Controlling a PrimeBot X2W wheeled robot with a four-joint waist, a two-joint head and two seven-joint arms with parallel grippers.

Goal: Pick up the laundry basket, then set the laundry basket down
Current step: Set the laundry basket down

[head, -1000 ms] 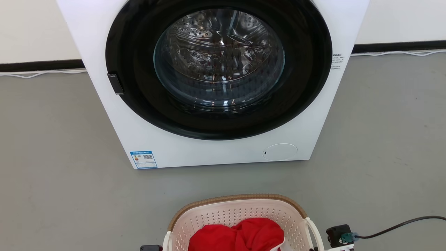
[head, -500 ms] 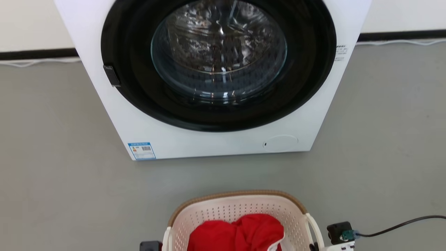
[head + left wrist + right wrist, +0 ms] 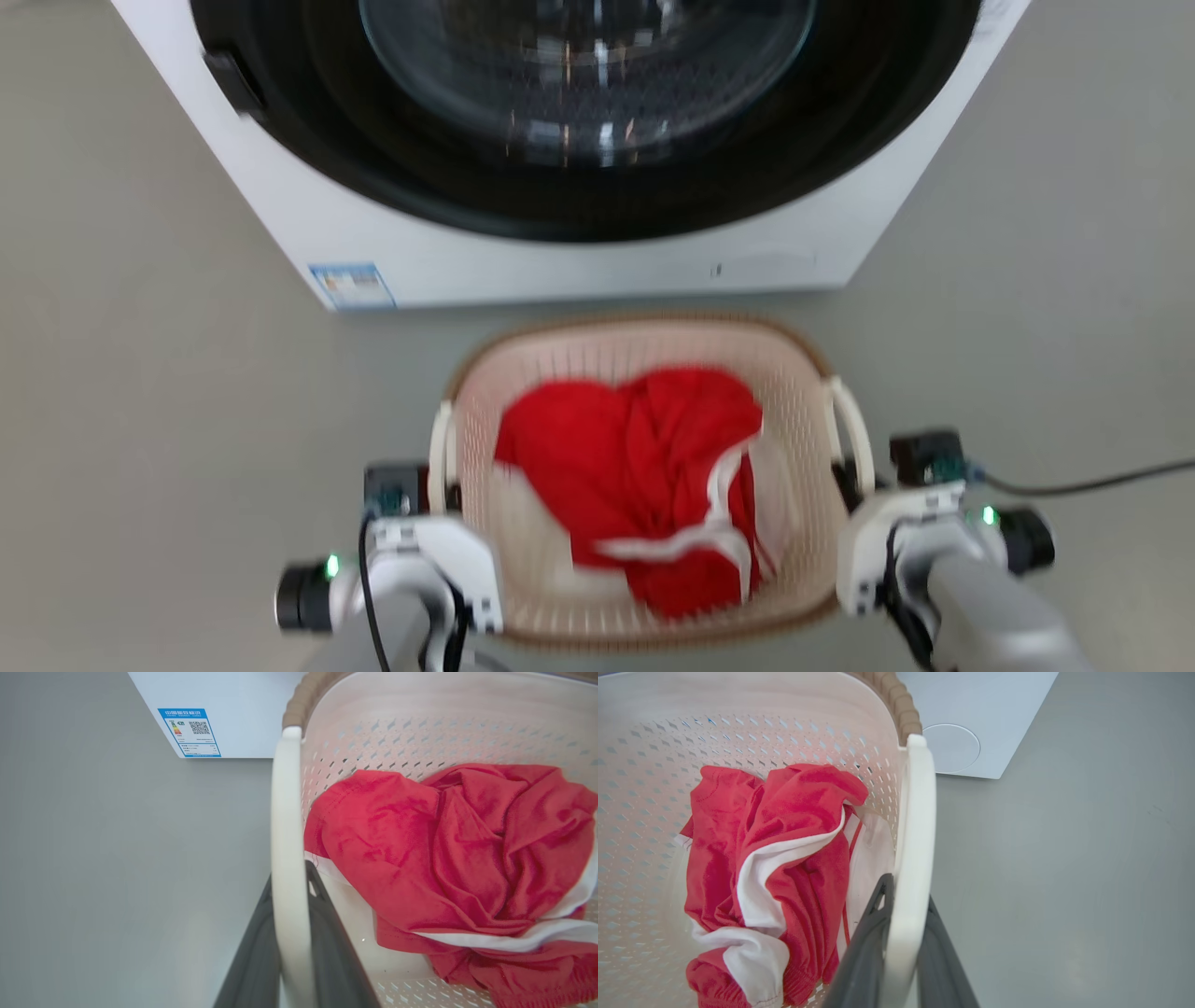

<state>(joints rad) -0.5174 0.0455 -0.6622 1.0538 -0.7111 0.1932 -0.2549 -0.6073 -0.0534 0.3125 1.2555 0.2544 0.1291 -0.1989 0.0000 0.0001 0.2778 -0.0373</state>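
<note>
The laundry basket [image 3: 639, 329] is cream and perforated with a brown rim, and sits in front of the washing machine with red and white clothes [image 3: 635, 467] inside. My left gripper [image 3: 446, 471] is shut on the basket's left loop handle [image 3: 286, 826]. Its dark fingers [image 3: 254, 961] clamp the white band from both sides. On the other side, my right gripper [image 3: 854, 476] is shut on the right loop handle [image 3: 917, 826], with the fingers [image 3: 866, 947] pinching it. I cannot tell whether the basket touches the floor.
The white washing machine [image 3: 560, 257] stands just beyond the basket, with its round dark door closed. A black cable [image 3: 1083, 485] runs across the grey floor to the right of my right wrist. Open floor lies on both sides.
The head camera has tipped downward, so the whole picture shifted. Both wrists and the whole basket now show. The basket's far rim now appears much nearer the washer's base. Both grips stay shut.
</note>
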